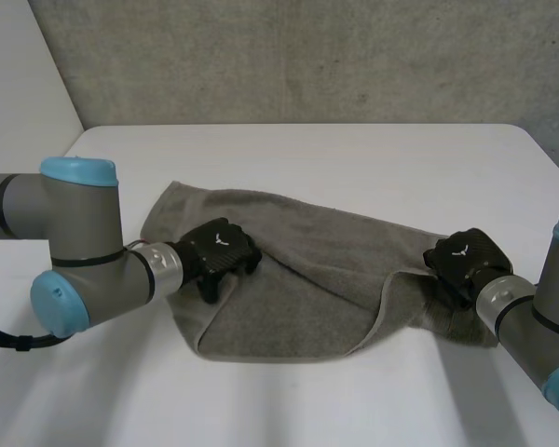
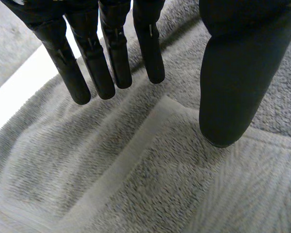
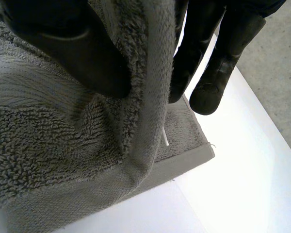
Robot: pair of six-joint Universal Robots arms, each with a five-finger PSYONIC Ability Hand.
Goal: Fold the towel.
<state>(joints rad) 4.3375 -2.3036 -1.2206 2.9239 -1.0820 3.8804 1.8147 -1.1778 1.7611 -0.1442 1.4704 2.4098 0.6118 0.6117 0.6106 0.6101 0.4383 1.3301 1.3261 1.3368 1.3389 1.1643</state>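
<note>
A grey towel [image 1: 307, 270] lies loosely on the white table [image 1: 354, 158], with one flap folded over its middle. My left hand [image 1: 219, 253] rests over the towel's left part. In the left wrist view its fingers [image 2: 116, 53] are straight, the thumb stands apart, and the towel [image 2: 136, 170] with a flat woven band lies under them, with nothing between them. My right hand [image 1: 461, 259] is at the towel's right end. There its thumb [image 3: 72, 43] and fingers pinch a raised fold of the towel [image 3: 48, 145] near a corner.
Bare table [image 3: 242, 160] runs past the towel's corner beside the right hand, and a strip of table [image 2: 19, 92] shows beyond the left fingertips. A grey wall stands behind the table's far edge.
</note>
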